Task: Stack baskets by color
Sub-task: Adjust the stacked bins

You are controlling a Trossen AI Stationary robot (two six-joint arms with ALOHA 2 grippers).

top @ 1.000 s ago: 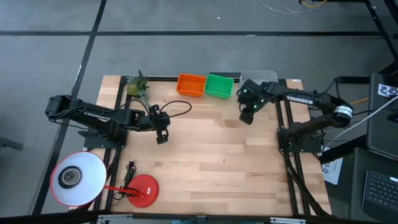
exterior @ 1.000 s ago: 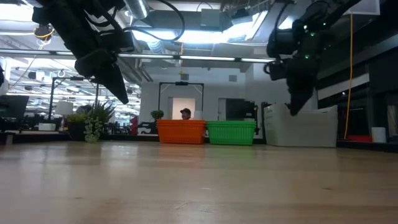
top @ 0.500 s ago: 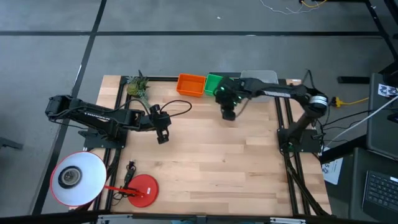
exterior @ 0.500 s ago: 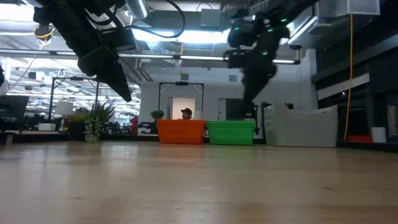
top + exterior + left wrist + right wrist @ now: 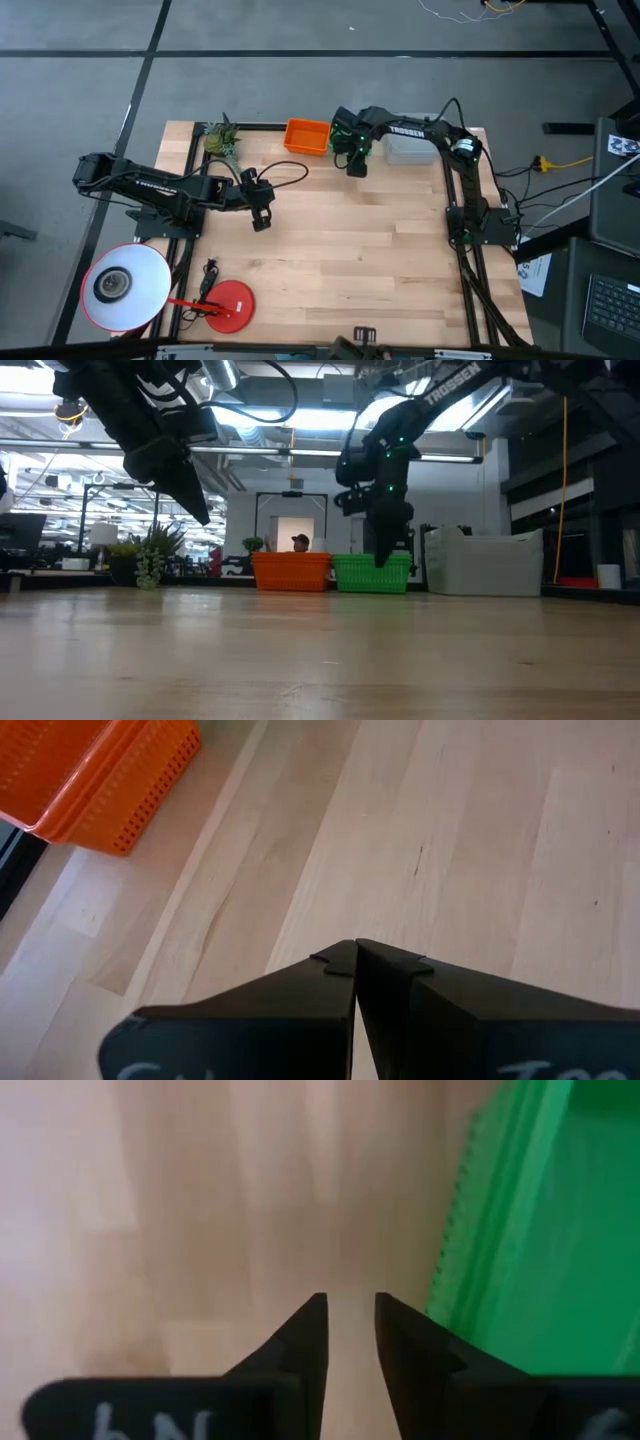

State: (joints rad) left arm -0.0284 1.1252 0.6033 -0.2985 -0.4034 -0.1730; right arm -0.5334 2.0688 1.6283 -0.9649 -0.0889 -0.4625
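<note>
Baskets lined up along the far edge, right arm just swung over

Right gripper (image 5: 354, 160) moved left from the pale grey basket (image 5: 410, 150) to the green basket (image 5: 372, 573), empty, fingers slightly apart, maybe checking that stack. Orange basket (image 5: 306, 137) sits beside it. That one's empty. Left gripper (image 5: 260, 218) waits mid-table, pinched together.

The right gripper (image 5: 356, 166) has been swung across the back of the table, from beside the pale grey basket (image 5: 412, 149) to a spot over the green basket (image 5: 372, 573), which is now mostly hidden beneath it from above.
</note>
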